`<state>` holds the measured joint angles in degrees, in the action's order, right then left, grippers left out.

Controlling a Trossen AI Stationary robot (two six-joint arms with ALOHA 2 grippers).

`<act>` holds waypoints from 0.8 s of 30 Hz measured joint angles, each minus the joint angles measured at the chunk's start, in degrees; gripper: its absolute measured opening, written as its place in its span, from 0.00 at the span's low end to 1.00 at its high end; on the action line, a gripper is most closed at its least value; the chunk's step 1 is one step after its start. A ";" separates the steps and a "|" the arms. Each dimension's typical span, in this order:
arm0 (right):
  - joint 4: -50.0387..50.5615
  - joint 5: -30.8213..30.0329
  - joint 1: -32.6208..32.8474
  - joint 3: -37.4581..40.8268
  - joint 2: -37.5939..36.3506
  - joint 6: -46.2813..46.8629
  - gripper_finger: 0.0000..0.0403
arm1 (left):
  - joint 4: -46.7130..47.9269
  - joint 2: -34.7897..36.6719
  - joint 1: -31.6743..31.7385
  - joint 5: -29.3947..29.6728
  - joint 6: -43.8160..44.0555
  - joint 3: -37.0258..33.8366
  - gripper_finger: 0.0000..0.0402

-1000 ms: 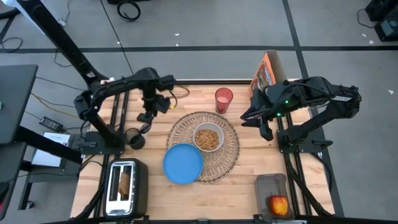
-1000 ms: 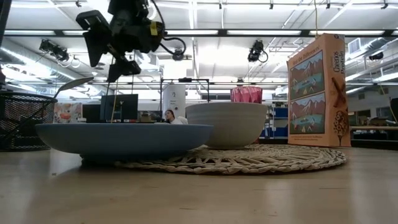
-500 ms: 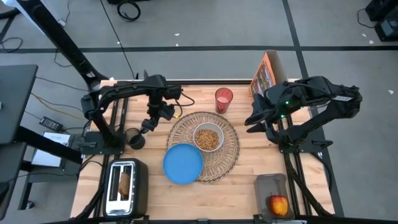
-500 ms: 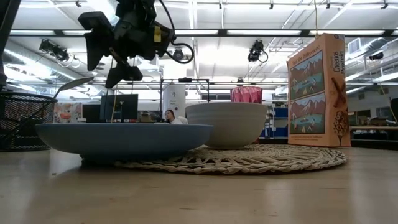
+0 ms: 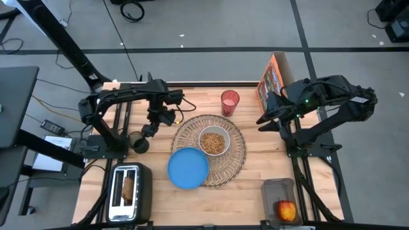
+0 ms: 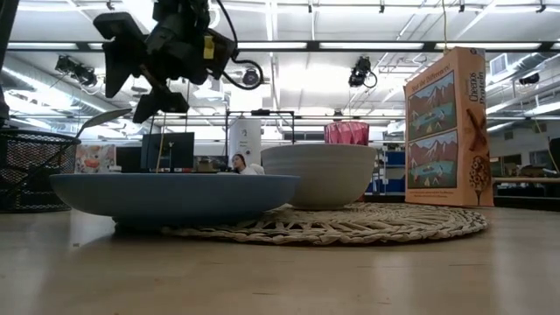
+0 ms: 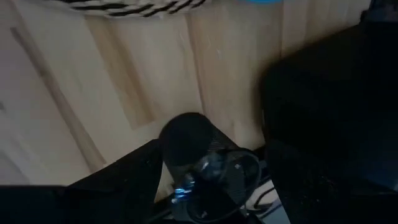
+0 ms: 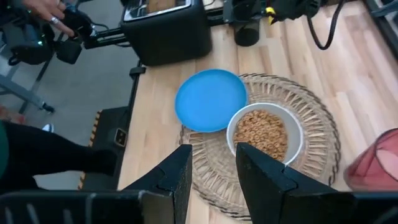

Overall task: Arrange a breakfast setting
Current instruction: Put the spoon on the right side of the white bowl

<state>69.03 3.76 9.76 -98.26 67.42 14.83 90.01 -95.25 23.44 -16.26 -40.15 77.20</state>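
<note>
A round wicker placemat point(image 5: 235, 153) lies mid-table and bears a white bowl point(image 5: 213, 142) of cereal. The blue plate point(image 5: 188, 168) overlaps the mat's near left edge. Behind the mat stand the pink cup point(image 5: 229, 102) and the orange cereal box point(image 5: 271, 80). The spoon point(image 6: 101, 118) sticks up out of a black mesh cup point(image 5: 137, 142) at the left. Toast sits in the toaster point(image 5: 130, 190). The apple point(image 5: 287, 209) lies in a clear tub. My left gripper point(image 5: 149, 130) hangs open just above the mesh cup. My right gripper point(image 8: 212, 149) is open, high near the cereal box.
The black toaster fills the near left corner and the clear tub point(image 5: 279, 191) the near right. Bare wood lies between the mat and the table's right edge. A person's hand point(image 8: 46, 9) shows beyond the table's near left corner.
My left gripper has swung slightly toward the right and back again above the mesh cup, its wrist turning a little. My right gripper has drawn back toward the table's right edge, away from the mat. Nothing on the table has moved.
</note>
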 joint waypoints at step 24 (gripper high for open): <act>-2.87 -4.16 -0.20 0.00 0.04 0.00 0.33 | -0.02 3.18 2.17 -2.06 2.26 -6.07 0.45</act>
<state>66.15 -0.40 9.56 -98.26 67.46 14.83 90.00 -92.07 25.61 -18.33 -37.89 71.13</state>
